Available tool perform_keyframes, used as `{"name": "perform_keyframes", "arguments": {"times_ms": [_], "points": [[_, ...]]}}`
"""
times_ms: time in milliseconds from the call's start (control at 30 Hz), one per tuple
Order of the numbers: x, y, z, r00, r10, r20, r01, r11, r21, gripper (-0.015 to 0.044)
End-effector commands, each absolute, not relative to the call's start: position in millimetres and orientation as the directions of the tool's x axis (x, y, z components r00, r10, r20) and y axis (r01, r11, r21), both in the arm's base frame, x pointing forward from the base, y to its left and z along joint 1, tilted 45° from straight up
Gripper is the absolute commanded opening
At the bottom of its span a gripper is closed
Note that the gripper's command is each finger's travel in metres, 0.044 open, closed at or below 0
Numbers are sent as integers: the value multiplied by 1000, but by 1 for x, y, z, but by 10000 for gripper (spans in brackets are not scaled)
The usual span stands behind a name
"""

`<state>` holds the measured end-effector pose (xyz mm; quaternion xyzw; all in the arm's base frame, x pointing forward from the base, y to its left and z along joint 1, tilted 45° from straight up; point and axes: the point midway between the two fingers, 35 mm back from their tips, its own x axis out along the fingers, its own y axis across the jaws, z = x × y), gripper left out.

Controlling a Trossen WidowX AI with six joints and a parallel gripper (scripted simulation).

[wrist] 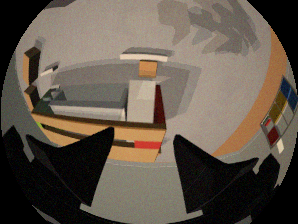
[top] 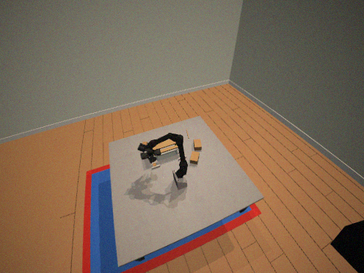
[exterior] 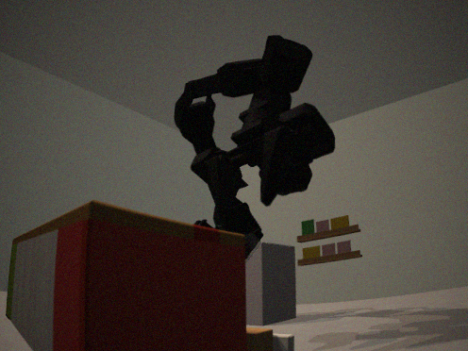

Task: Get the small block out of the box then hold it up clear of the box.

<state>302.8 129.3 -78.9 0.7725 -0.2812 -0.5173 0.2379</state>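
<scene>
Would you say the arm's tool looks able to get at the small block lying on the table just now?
Probably yes: the tool is open and empty, and the small block lies on bare table beyond the box, with nothing over it.

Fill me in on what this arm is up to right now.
A black six-joint robot arm on a grey table reaches over a tan-topped box with a clear front. Its parallel-jaw gripper hangs partly open above the box's edge and holds nothing. In the wrist view a small orange block lies just beyond the box, seemingly on the table. Two loose tan blocks sit on the table beside the arm. Nothing has been picked up yet.
</scene>
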Motion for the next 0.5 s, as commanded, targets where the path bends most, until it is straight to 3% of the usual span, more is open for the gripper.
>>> {"name": "perform_keyframes", "arguments": {"times_ms": [0,467], "points": [[303,129,-79,315,-684,-658,-132,-718,683,285],[291,66,-149,315,-687,-655,-133,-715,686,285]]}}
